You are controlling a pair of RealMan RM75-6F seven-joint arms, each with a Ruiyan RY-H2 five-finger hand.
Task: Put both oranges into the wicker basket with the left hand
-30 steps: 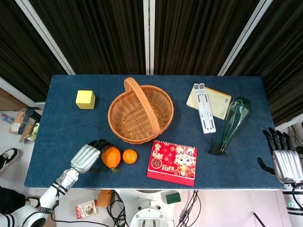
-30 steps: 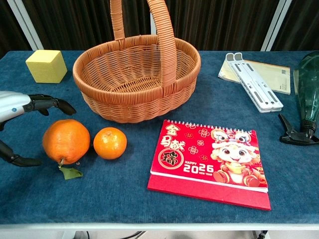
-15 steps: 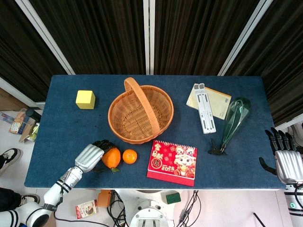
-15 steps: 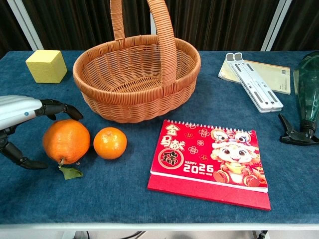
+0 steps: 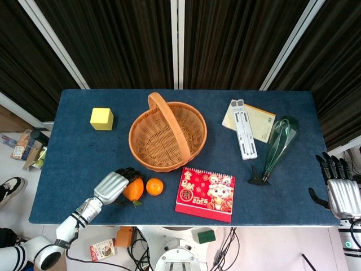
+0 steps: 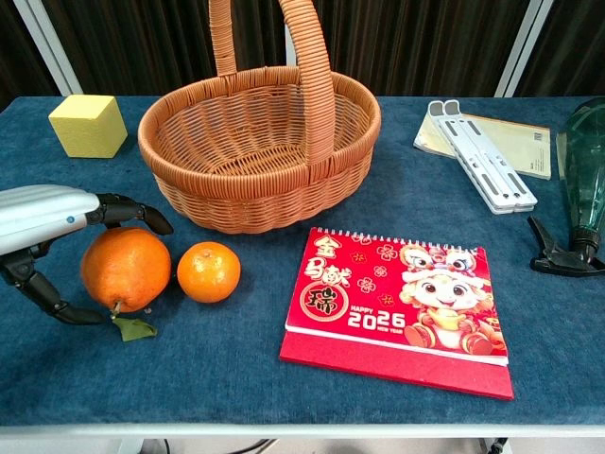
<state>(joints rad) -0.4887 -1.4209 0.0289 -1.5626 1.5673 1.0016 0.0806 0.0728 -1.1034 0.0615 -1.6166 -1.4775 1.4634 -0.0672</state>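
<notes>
Two oranges lie side by side on the blue table in front of the wicker basket: a larger orange with a leaf, and a smaller orange to its right. My left hand is open, its fingers spread around the larger orange, above and behind it with the thumb at the near side. Whether the fingers touch the fruit I cannot tell. The basket is empty. My right hand hangs open off the table's right edge.
A red 2026 calendar lies right of the oranges. A yellow cube sits at the back left. At the right are a white stand on a notepad and a green spray bottle.
My left hand has slid rightward along the table, and its fingers now reach over and around the larger orange. The oranges and my right hand stay where they were.
</notes>
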